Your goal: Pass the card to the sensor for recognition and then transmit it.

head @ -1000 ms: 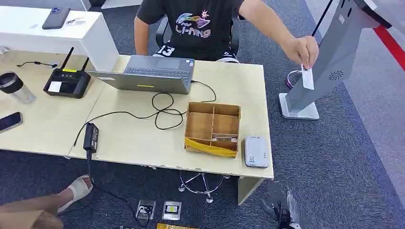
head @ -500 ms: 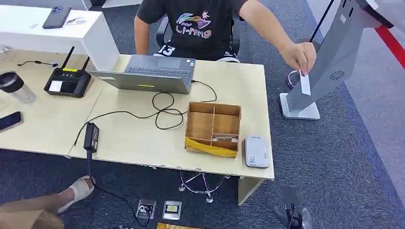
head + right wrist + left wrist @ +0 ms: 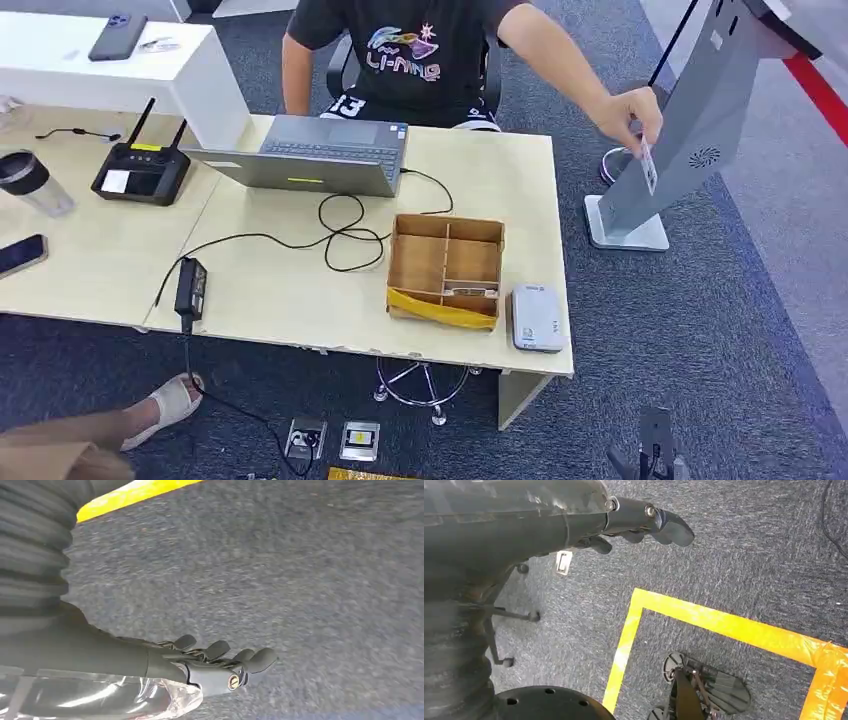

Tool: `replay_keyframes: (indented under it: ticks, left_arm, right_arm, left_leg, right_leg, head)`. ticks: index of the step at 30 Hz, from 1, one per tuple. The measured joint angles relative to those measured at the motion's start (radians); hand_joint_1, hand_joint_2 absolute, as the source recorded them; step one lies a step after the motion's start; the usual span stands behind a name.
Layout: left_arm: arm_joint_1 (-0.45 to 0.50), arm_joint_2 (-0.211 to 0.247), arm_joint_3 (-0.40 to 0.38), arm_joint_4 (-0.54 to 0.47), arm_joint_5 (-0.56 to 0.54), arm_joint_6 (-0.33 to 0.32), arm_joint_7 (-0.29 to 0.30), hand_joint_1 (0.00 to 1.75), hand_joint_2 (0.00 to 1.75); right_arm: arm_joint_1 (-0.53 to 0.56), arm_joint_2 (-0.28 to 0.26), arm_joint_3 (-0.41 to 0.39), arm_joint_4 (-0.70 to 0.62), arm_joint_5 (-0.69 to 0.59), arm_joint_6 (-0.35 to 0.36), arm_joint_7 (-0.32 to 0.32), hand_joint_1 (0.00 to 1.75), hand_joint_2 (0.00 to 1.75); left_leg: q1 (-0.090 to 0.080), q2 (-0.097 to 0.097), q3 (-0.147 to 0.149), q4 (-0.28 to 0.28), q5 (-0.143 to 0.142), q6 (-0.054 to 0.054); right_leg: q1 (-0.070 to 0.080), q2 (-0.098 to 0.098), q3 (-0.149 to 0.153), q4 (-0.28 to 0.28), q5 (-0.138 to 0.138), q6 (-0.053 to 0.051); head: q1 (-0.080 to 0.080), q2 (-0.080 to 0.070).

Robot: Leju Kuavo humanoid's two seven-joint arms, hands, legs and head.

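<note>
You see the small white card (image 3: 648,164) edge-on at upper right, pinched by the seated person's hand (image 3: 628,112) against the grey slanted kiosk stand (image 3: 690,130); its face is unreadable. Your left hand (image 3: 644,522) and right hand (image 3: 220,662) hang over blue-grey carpet (image 3: 300,570), fingers nearly straight, holding nothing, well apart from the card; the white card reader (image 3: 537,317) lies on the beige desk (image 3: 280,290).

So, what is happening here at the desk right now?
A seated person in a black T-shirt reaches out past the pale wooden desk, and the person's hand holds a small white card off the desk's right end. The robot's left hand and right hand hang over the grey carpet with nothing in them. The white card reader lies beside the brown divided box.
</note>
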Motion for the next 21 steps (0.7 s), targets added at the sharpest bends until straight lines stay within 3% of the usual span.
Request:
replay_keyframes:
  ticks: [4, 7, 9, 14, 21]
  left_arm:
    - [0.000, 0.002, 0.000, 0.000, 0.000, 0.000, 0.000, 0.00, 1.75]
    - [0.000, 0.007, 0.000, 0.000, 0.002, 0.000, 0.003, 0.00, 1.75]
    - [0.000, 0.011, 0.000, 0.000, 0.007, -0.002, 0.003, 0.00, 1.75]
    - [0.001, 0.022, 0.000, 0.000, 0.017, -0.010, 0.003, 0.00, 1.75]
    - [0.001, 0.035, -0.001, 0.000, 0.035, -0.026, 0.003, 0.00, 1.75]
  right_arm:
    - [-0.008, 0.000, -0.089, -0.027, 0.022, 0.000, -0.083, 0.00, 1.75]
    - [-0.011, 0.000, -0.160, -0.070, 0.070, 0.000, -0.101, 0.00, 1.75]
    - [0.002, 0.001, -0.200, -0.129, 0.106, 0.000, -0.083, 0.00, 1.75]
    - [0.069, 0.005, -0.285, -0.415, 0.182, 0.000, -0.038, 0.00, 1.75]
    - [0.148, 0.028, -0.303, -0.788, 0.355, -0.001, 0.015, 0.00, 1.75]
  left_leg:
    - [0.000, 0.000, 0.000, 0.000, 0.000, 0.000]
    - [0.000, 0.000, 0.000, 0.000, 0.000, 0.000]
    - [0.000, -0.001, 0.000, 0.000, 0.000, 0.000]
    - [0.000, -0.001, 0.000, 0.000, 0.000, 0.000]
    - [0.000, -0.001, 0.000, 0.000, 0.000, 0.000]
  right_leg:
    - [0.000, 0.000, 0.000, 0.000, 0.000, 0.000]
    - [0.000, 0.000, 0.000, 0.000, 0.000, 0.000]
    - [0.000, 0.000, 0.000, 0.000, 0.000, 0.000]
    - [0.000, -0.001, 0.000, 0.000, 0.000, 0.000]
    - [0.000, -0.001, 0.001, 0.000, 0.000, 0.000]
  head:
    - [0.000, 0.000]
    - [0.001, 0.000]
    - [0.000, 0.000]
    - [0.000, 0.000]
    - [0.000, 0.000]
